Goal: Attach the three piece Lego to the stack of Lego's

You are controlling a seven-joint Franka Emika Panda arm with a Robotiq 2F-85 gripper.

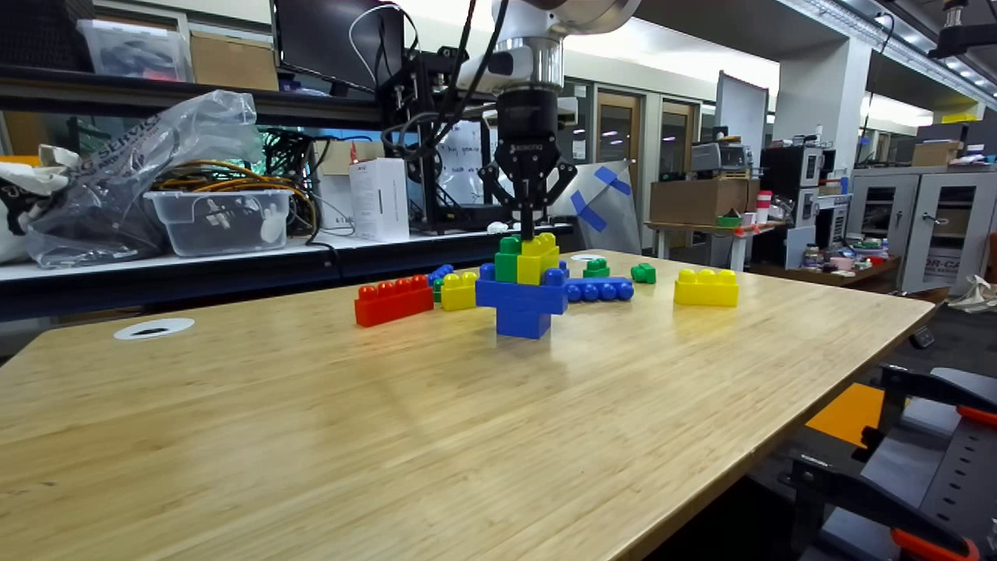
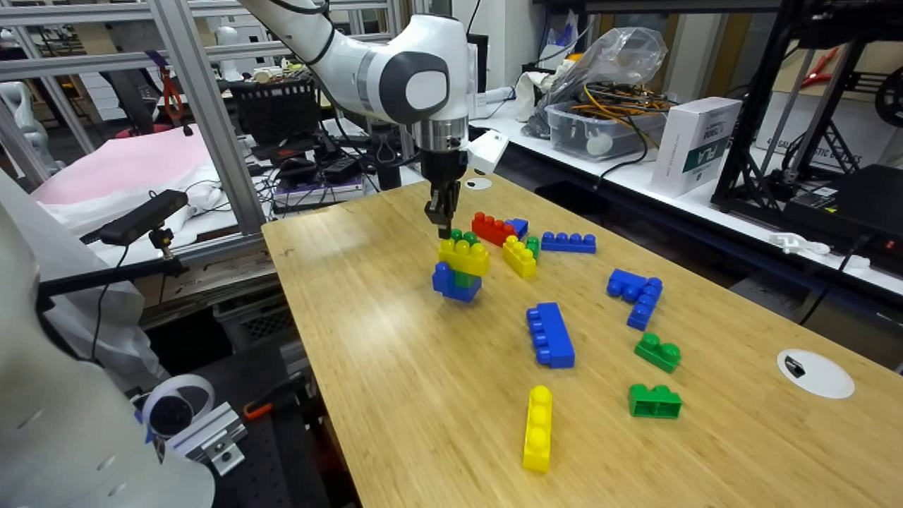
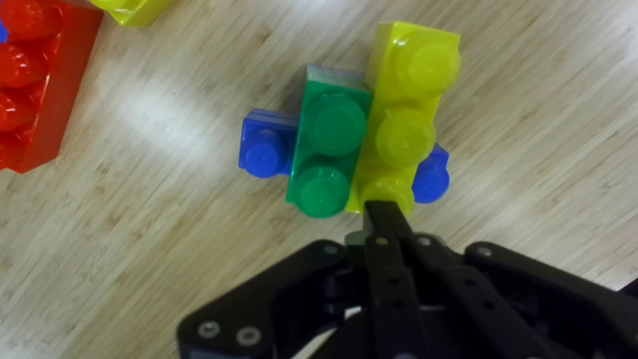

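Here's the claw [image 3: 383, 205], pinched fully together and gripping nothing, at the six-o'clock stud of the yellow three-piece Lego [image 3: 404, 130] in the wrist view, touching or not I can't tell, a blunt tip likely meant for pressing it home! That Lego sits on the blue stack [image 1: 520, 299], the green brick [image 3: 329, 149] just beside it at nine o'clock, presumably so both share its footing.

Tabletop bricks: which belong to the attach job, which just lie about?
Job:
three-stud yellow brick
blue-and-green brick stack

Lying about:
red four-stud brick
neighbouring yellow brick
lone yellow brick
tipped blue brick
four-stud blue brick
L-shaped blue cluster
two-stud green brick
tipped green brick
partly hidden blue brick
partly hidden green brick
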